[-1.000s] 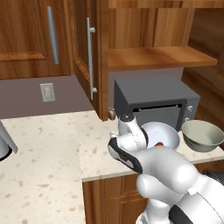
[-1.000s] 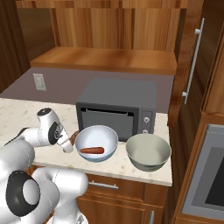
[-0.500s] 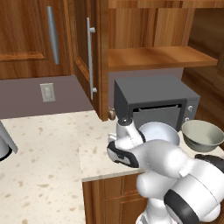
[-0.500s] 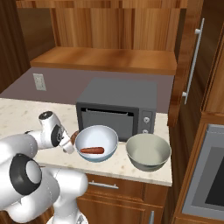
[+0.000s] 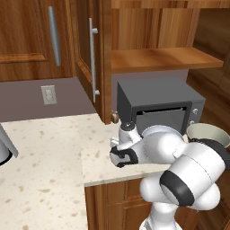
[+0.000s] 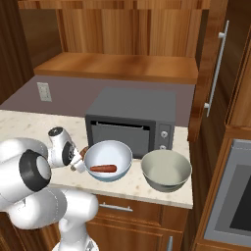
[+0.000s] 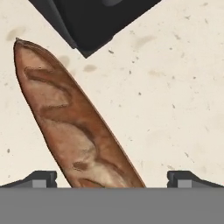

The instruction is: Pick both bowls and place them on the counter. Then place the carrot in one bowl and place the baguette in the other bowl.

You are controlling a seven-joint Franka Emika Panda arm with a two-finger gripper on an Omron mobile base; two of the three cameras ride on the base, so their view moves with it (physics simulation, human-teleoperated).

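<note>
The white and blue bowl [image 6: 109,158] stands on the counter [image 6: 22,123] in front of the microwave, with the carrot [image 6: 103,168] lying inside it. To its right sits the grey-green bowl [image 6: 165,169] [image 5: 207,133], empty. The baguette [image 7: 74,127] lies flat on the speckled counter [image 7: 175,96], its near end between my two fingertips. My gripper [image 7: 114,179] [image 6: 75,164] is open, hanging just left of the blue bowl and pointing down over the loaf. A brown end of the baguette [image 6: 84,151] peeks out beside the hand.
The dark microwave [image 6: 132,120] [image 5: 157,103] stands right behind the bowls; its corner [image 7: 96,22] shows above the loaf. A wooden cabinet door with a long handle [image 5: 93,63] stands open on the left. Open counter [image 5: 45,152] stretches leftward.
My hand has sunk slightly toward the counter left of the blue bowl, and the arm has swung round. The bowls and the carrot have stayed put. The jaws stay wide.
</note>
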